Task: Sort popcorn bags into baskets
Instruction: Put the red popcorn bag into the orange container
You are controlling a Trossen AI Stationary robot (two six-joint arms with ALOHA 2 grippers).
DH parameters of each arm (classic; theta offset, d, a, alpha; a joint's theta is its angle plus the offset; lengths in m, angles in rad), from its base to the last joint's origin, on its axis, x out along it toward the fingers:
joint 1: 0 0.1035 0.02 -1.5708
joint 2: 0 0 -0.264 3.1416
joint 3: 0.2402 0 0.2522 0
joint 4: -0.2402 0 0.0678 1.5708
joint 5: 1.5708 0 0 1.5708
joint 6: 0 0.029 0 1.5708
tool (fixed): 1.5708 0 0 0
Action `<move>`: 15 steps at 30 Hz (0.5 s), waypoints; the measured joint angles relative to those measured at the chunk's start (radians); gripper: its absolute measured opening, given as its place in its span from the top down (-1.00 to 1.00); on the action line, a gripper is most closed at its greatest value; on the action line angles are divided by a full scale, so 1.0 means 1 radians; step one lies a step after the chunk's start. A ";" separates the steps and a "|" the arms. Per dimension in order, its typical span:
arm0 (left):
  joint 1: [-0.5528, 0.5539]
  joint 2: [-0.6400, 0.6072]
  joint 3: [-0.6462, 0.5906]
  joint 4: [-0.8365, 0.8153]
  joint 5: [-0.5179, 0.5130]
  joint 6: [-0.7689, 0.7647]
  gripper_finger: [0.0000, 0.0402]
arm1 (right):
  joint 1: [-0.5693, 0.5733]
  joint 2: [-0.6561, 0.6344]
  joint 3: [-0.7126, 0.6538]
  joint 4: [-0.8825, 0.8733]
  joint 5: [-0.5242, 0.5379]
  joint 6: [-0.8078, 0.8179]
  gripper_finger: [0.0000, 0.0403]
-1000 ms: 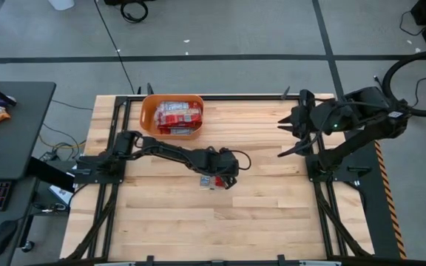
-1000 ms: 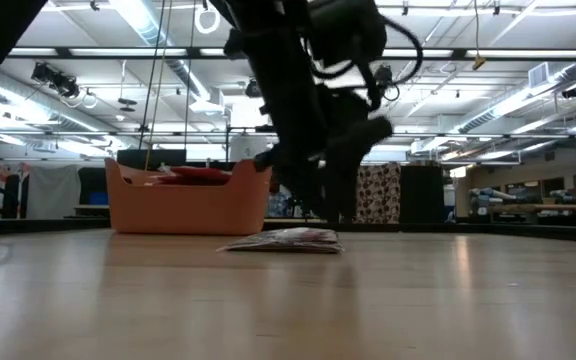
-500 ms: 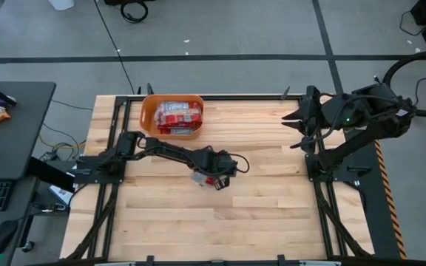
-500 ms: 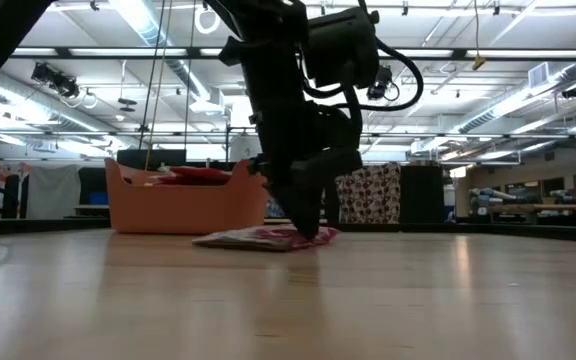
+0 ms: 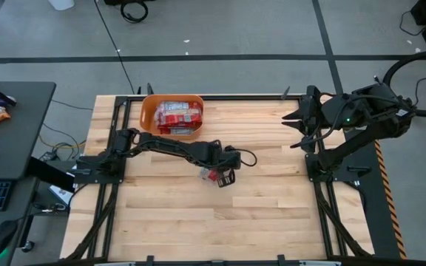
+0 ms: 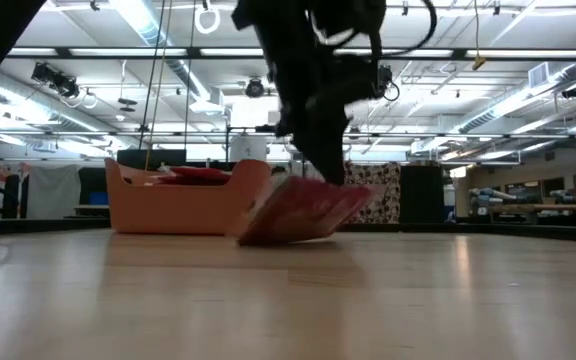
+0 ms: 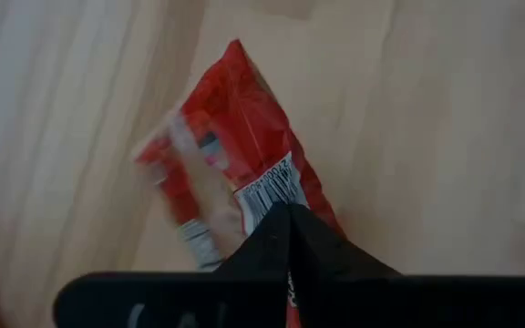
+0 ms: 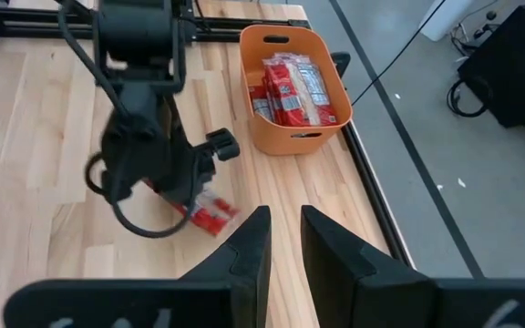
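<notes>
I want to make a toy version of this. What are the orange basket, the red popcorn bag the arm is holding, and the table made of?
The orange basket looks like smooth moulded plastic, with rounded corners and cut-out handles. The popcorn bag, pinched by the left gripper, seems to be thin printed paper or film: it is flat, has a barcode and droops. The table looks like pale wood strips; you can see grain lines.

Even, bright light from ceiling strip lamps (image 6: 528,100) overhead. The table (image 5: 272,214) shows soft shadows and some glare. In the left wrist view the bag (image 7: 235,164) is smeared by motion blur; in the low view the arm is a dark silhouette.
</notes>
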 joint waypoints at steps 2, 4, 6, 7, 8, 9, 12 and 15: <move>0.001 -0.015 0.018 -0.028 0.012 0.022 0.99 | 0.000 0.000 0.000 0.000 0.002 -0.003 0.66; 0.003 -0.037 0.021 -0.032 0.021 0.026 0.99 | 0.000 0.000 0.000 0.000 0.002 -0.004 0.66; 0.008 -0.064 0.021 -0.046 0.020 0.021 0.99 | 0.000 0.000 0.000 0.000 0.005 -0.007 0.66; 0.011 -0.076 0.022 -0.056 0.019 0.022 0.99 | 0.000 0.000 0.000 0.000 0.007 -0.015 0.66; 0.015 -0.089 0.023 -0.061 0.020 0.022 0.99 | 0.000 0.000 0.000 0.001 0.012 -0.020 0.66; 0.018 -0.099 0.023 -0.061 0.024 0.025 0.99 | 0.000 0.000 0.000 0.001 0.020 -0.023 0.66; 0.029 -0.118 0.023 -0.060 0.035 0.026 0.99 | 0.000 0.000 0.000 0.002 0.037 -0.031 0.66; 0.037 -0.131 0.022 -0.069 0.051 0.026 1.00 | -0.005 0.000 0.000 0.003 0.038 -0.039 0.66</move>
